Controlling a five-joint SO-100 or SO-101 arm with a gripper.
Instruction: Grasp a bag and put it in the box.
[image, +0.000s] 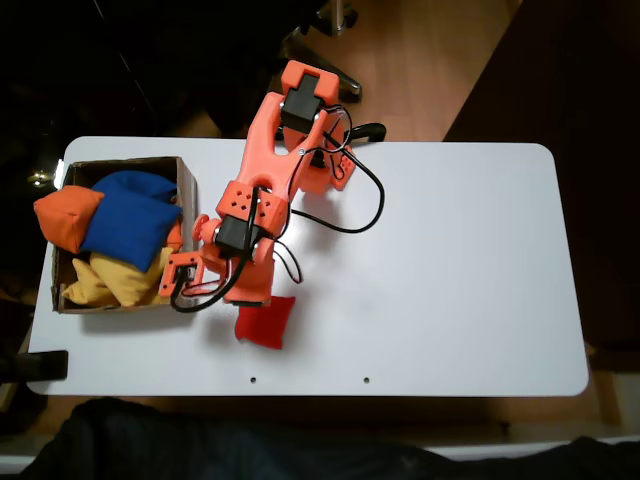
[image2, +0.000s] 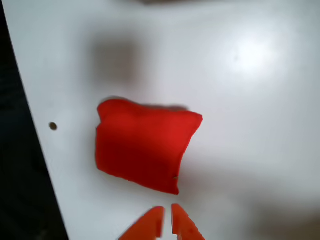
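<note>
Fixed view: the orange arm is leaning over the white table, its gripper hanging above the bag, which is lying near the front edge, just right of the box. The box is already holding beanbags, leaving little room.

Wrist view: the gripper is showing its fingertips nearly pressed together, pinching nothing, close beside the bag. Judged step: approach; the jaws are needing to spread before descending. The table edge is running close at left.
</note>
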